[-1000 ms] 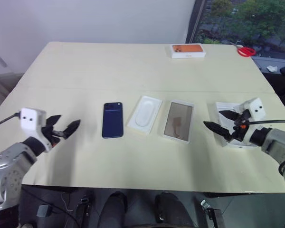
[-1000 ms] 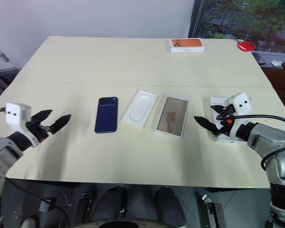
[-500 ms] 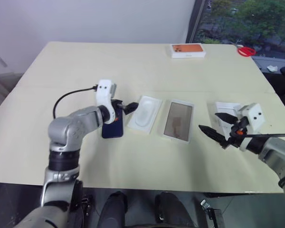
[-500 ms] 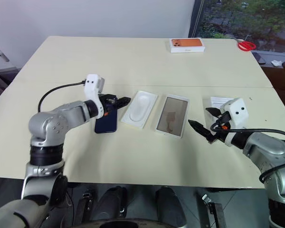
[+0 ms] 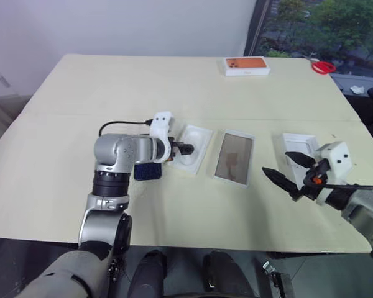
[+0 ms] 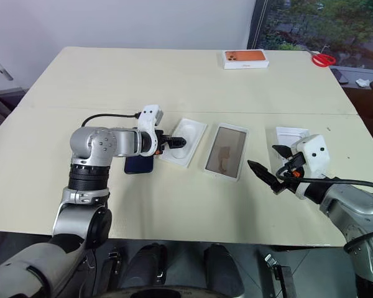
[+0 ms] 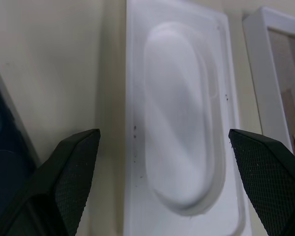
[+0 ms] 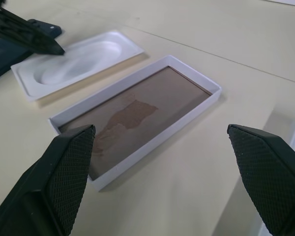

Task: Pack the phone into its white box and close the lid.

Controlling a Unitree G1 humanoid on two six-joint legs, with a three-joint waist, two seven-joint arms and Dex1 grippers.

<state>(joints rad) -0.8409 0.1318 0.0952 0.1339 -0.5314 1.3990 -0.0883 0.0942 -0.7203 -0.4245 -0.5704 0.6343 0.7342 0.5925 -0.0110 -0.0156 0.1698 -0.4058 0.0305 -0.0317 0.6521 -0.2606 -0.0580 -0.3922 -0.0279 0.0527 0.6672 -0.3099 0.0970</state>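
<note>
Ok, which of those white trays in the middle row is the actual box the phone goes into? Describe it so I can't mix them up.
On the cream table, look at the row of flat items in front of the robot. The white box lies right of the moulded insert that the left gripper hovers over. It has thin upright walls and a flat brownish floor, while the insert has a rounded oval recess.
</note>
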